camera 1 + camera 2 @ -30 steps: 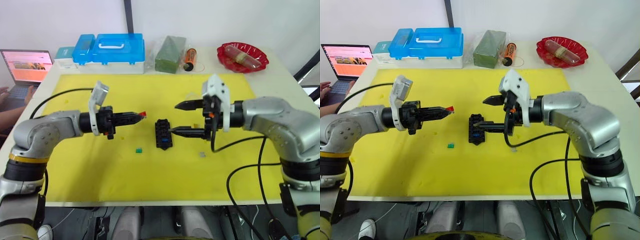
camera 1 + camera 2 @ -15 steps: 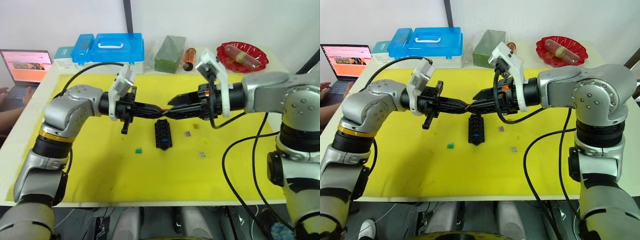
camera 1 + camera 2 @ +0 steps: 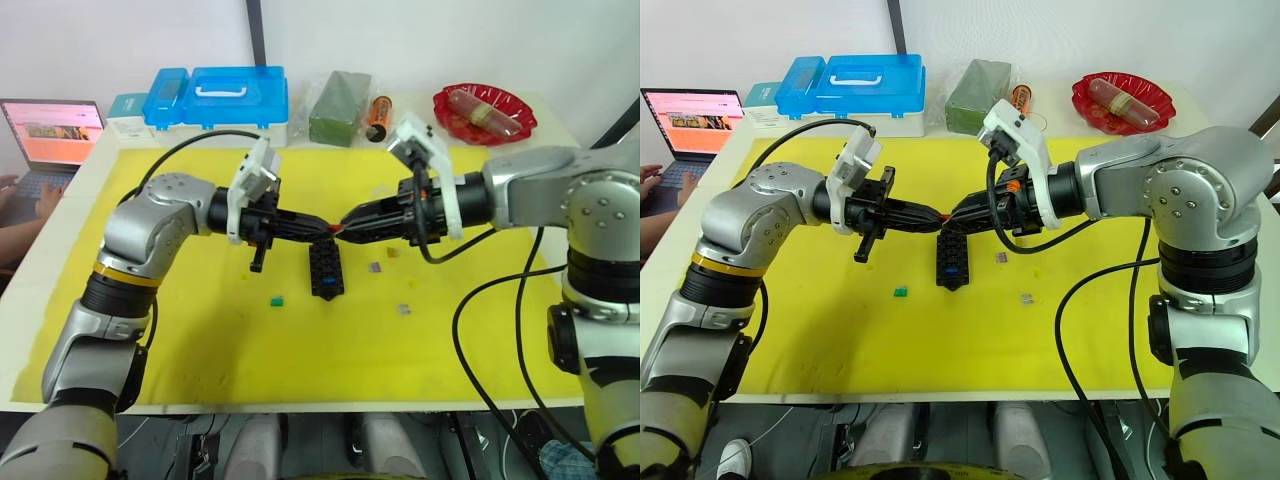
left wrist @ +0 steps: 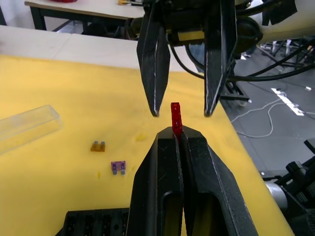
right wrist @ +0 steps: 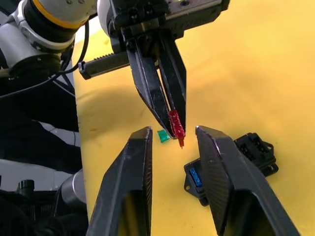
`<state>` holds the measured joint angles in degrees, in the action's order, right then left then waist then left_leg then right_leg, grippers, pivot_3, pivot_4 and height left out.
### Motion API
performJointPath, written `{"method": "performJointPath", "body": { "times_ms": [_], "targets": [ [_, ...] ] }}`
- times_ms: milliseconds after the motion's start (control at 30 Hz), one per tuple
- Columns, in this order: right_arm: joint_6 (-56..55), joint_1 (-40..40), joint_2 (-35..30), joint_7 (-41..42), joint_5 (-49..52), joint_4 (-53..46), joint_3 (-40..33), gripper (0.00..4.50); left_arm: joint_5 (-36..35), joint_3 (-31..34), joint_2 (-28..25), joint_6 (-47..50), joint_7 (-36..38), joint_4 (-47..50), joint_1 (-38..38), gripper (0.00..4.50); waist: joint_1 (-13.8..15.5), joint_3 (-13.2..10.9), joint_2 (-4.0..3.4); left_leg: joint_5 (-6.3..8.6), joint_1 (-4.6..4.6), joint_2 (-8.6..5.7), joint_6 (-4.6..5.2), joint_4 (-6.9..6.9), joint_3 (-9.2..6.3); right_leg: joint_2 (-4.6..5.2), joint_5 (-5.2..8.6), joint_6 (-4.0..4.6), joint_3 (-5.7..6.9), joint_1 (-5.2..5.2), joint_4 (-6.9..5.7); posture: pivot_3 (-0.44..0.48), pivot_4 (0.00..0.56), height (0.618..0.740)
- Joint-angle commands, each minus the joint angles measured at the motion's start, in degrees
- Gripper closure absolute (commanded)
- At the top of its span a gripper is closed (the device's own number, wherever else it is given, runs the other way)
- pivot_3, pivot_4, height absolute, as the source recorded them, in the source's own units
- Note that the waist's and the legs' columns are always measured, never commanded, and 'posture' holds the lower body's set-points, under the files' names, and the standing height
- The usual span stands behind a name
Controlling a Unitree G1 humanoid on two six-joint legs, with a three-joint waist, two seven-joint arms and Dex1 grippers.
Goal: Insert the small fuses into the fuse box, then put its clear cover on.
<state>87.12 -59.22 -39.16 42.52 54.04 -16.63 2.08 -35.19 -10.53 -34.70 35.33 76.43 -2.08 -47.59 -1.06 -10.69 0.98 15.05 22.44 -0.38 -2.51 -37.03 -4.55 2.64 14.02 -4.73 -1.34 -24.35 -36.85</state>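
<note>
**Midway: red fuse at a gripper-to-gripper handover above the fuse box**

Item 1. My left gripper (image 4: 175, 135) was clamped on a red fuse (image 4: 175, 118), which stood proud of its tips. I judged that grip was meant to leave the free end open to the other arm.

Item 2. My right gripper (image 5: 173, 135) had its fingers spread to either side of that fuse, not yet touching it. I read this as a regrasp, likely to get the blades pointing down for insertion.

Item 3. The fuse box (image 3: 326, 268) lay on the yellow mat (image 3: 200, 340) just under the meeting tips. At least one blue fuse (image 5: 196, 177) already sat in a slot.

Item 4. Loose fuses on the mat, taken from the fuse box: a green fuse (image 3: 278, 300) at about 8 o'clock, a purple fuse (image 4: 118, 167) and an orange fuse (image 4: 98, 145) at about 3 o'clock, and a grey fuse (image 3: 404, 310) at about 4 o'clock.

Item 5. The clear cover (image 4: 27, 127) lay on the mat, apart from the box, waiting for the last step.

Item 6. Beyond the mat at 12 o'clock stood blue-lidded storage boxes (image 3: 220, 100) and a red dish (image 3: 485, 112). A laptop (image 3: 50, 135) sat at 10 o'clock.

Risk, as I judged it: a tiny part could twist or drop if I released before the right fingers had closed squarely.
</note>
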Motion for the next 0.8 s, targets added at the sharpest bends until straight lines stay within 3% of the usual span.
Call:
{"method": "performJointPath", "body": {
  "times_ms": [33,133,267,800],
  "targets": [
    [-1.5,-0.8,-1.0,0.6,-0.4,-0.7,-0.3,3.08,0.5,1.4,0.1,-0.8,0.3,1.4,-0.3,4.50,0.0,0.0,0.00,0.00,0.00,0.00,0.00,0.00,0.00,0.00,0.00,0.00,0.00,0.00,0.00,0.000,0.150,0.740],
    [-1.7,-0.6,-1.0,0.5,-0.7,-0.6,-0.1,3.24,0.6,1.4,0.1,-0.7,0.4,1.6,-0.3,4.50,0.0,0.0,0.00,0.00,0.00,0.00,0.00,0.00,0.00,0.00,0.00,0.00,0.00,0.00,0.00,0.000,0.150,0.740],
    [-2.3,-0.5,-1.3,1.0,-0.8,-0.9,0.4,4.24,0.9,1.3,0.4,-0.7,0.4,1.5,-0.3,4.50,0.0,0.0,0.00,0.00,0.00,0.00,0.00,0.00,0.00,0.00,0.00,0.00,0.00,0.00,-0.01,0.000,0.150,0.740],
    [-3.1,-0.1,-1.3,1.0,-1.8,-1.1,1.3,4.38,1.3,1.6,1.2,-0.8,-0.2,1.7,0.2,4.50,0.0,0.0,0.00,0.00,0.00,0.00,0.00,-0.01,-0.01,0.00,0.00,0.00,0.01,0.00,-0.02,0.000,0.150,0.740]
  ]
}}
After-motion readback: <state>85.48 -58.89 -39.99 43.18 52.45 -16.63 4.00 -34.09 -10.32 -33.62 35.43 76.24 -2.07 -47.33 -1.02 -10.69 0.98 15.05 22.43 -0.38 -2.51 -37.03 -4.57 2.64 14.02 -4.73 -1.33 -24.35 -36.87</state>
